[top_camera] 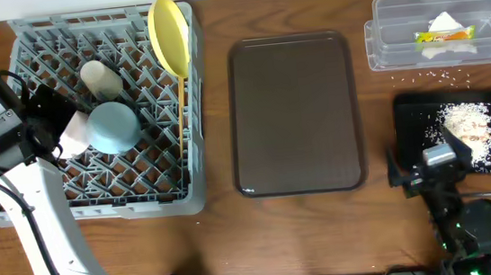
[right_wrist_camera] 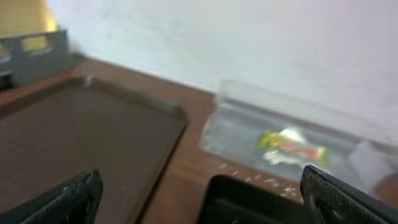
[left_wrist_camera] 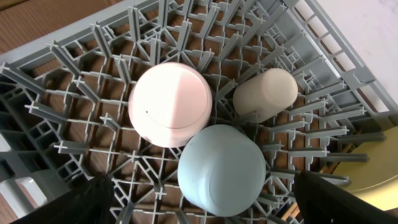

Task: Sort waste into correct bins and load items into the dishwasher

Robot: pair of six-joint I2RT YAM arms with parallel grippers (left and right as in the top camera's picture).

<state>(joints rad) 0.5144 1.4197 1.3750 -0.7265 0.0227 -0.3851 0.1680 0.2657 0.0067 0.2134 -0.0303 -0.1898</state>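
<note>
The grey dishwasher rack [top_camera: 29,50] holds an upright pale yellow plate [top_camera: 169,35], a white cup [top_camera: 101,77] on its side, an upturned light blue bowl [top_camera: 113,126], a white bowl [left_wrist_camera: 169,104] and chopsticks [top_camera: 180,117]. My left gripper [left_wrist_camera: 204,180] hangs open above the two bowls and holds nothing. The clear tub [top_camera: 390,47] contains the napkin [top_camera: 445,21] and the wrapper [top_camera: 442,35]. Rice crumbs [top_camera: 472,123] lie in the black tray [top_camera: 415,112]. My right gripper [right_wrist_camera: 205,186] is open and empty at that tray's near left corner.
The brown serving tray [top_camera: 294,115] lies between the rack and the bins. A few crumbs [top_camera: 429,75] are scattered on the wood between the tub and the black tray. The left arm [top_camera: 26,204] rises along the rack's left side.
</note>
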